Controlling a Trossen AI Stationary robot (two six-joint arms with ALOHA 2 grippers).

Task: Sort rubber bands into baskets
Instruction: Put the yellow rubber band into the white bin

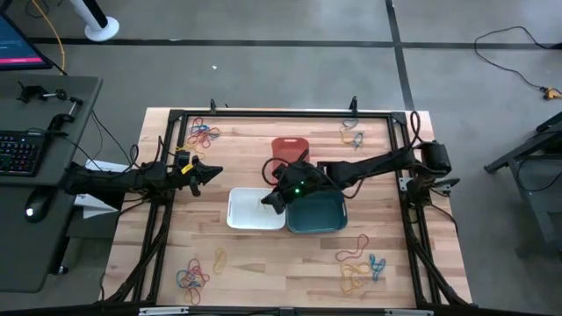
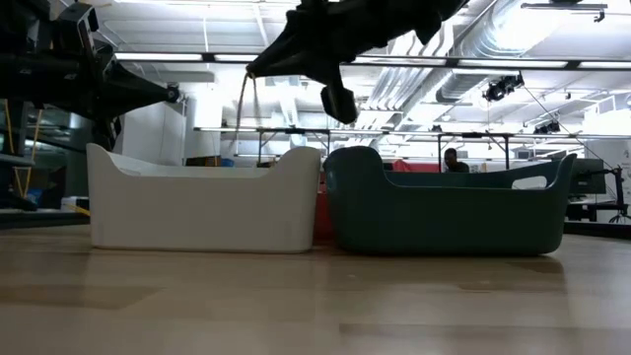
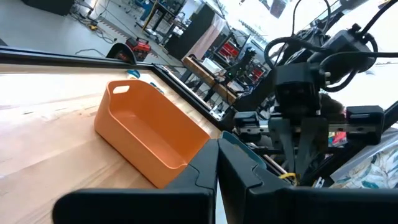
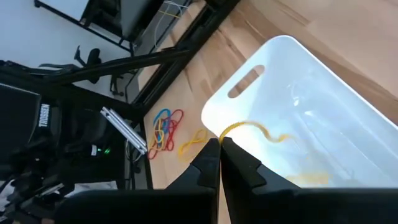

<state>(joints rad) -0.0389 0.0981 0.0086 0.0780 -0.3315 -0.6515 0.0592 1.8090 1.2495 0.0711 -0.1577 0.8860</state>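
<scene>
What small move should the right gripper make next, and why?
Probably open the fingers to drop the band. The right gripper is shut on a yellow rubber band that dangles above the white basket, where something yellow already seems to lie.

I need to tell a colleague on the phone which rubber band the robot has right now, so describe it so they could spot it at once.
Start at the three baskets in the middle of the wooden table and find the white basket, the left one. Directly above it the right gripper is shut on a yellow rubber band. Unlike the bands lying in clusters near the table's corners, it dangles in the air as a slack loop.
</scene>
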